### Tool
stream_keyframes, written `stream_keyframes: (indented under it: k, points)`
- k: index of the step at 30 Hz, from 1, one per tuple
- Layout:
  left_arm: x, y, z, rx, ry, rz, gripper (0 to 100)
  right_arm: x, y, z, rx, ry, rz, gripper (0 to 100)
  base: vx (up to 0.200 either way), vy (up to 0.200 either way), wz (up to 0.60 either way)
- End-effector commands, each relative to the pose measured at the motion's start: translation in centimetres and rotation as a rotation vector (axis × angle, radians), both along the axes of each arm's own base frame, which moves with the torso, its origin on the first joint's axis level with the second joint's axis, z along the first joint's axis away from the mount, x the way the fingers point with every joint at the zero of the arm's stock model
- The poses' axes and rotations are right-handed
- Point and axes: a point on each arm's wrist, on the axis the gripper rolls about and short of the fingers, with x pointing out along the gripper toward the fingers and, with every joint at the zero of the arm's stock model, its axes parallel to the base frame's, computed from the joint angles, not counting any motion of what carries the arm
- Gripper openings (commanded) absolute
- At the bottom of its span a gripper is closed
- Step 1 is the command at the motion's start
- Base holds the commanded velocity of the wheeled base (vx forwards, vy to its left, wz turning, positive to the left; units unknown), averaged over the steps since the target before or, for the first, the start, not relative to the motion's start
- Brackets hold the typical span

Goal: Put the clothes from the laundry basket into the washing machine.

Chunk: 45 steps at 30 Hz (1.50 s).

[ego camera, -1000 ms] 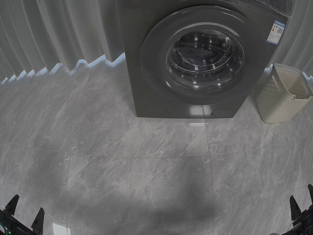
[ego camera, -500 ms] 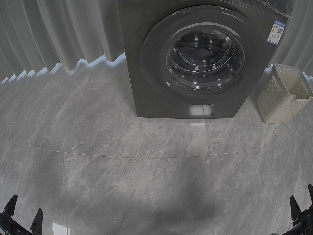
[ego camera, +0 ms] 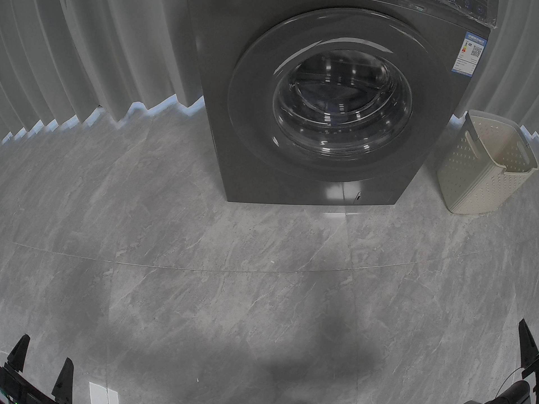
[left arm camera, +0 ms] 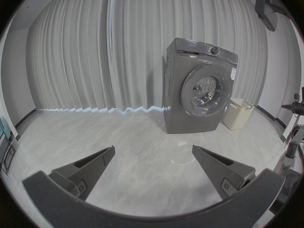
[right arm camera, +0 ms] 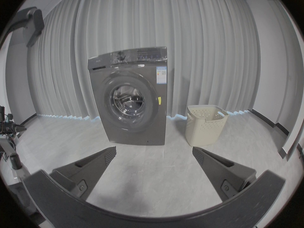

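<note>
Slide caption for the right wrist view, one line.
Open right hand faces the closed washing machine, laundry basket beside it.

Laundry basket [ego camera: 483, 164] on floor [ego camera: 252, 287] right of washing machine [ego camera: 247, 158], seemingly apart; curtain [ego camera: 101, 40] behind.

The left gripper [left arm camera: 152, 147] and right gripper [right arm camera: 154, 148] have dark grey, wedge-shaped fingers [left arm camera: 85, 171].

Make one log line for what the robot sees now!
washing machine: door shut | laundry basket: on floor, at machine's right | left gripper: open, empty | right gripper: open, empty
</note>
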Motion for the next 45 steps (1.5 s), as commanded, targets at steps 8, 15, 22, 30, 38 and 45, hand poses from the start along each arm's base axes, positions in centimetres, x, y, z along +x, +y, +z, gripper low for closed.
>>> stream_keyframes:
  k: [8,15,22,30,38,45]
  points:
    - [0.1,0.0,-0.5,0.006,0.008,-0.003,100,10.7,1.5,3.0,0.103,0.394,0.288,100,0.0,-0.2,0.0]
    - [0.1,0.0,-0.5,0.007,0.005,-0.004,100,16.7,4.4,2.2,0.104,0.413,0.394,100,0.0,-0.057,0.0]
    - [0.1,0.0,-0.5,0.004,0.008,-0.004,100,19.1,7.2,3.1,0.138,0.298,0.465,100,0.171,0.0,0.0]
    - [0.1,0.0,-0.5,0.001,0.009,-0.003,100,20.2,10.2,6.0,0.219,0.202,0.516,100,0.2,0.0,0.0]
    - [0.1,0.0,-0.5,0.0,0.009,-0.003,100,21.6,10.8,7.8,0.243,0.128,0.508,100,0.2,0.0,0.0]
    - [0.1,0.0,-0.5,0.0,0.009,-0.003,100,21.8,10.9,8.4,0.249,0.104,0.51,100,0.2,0.0,0.0]
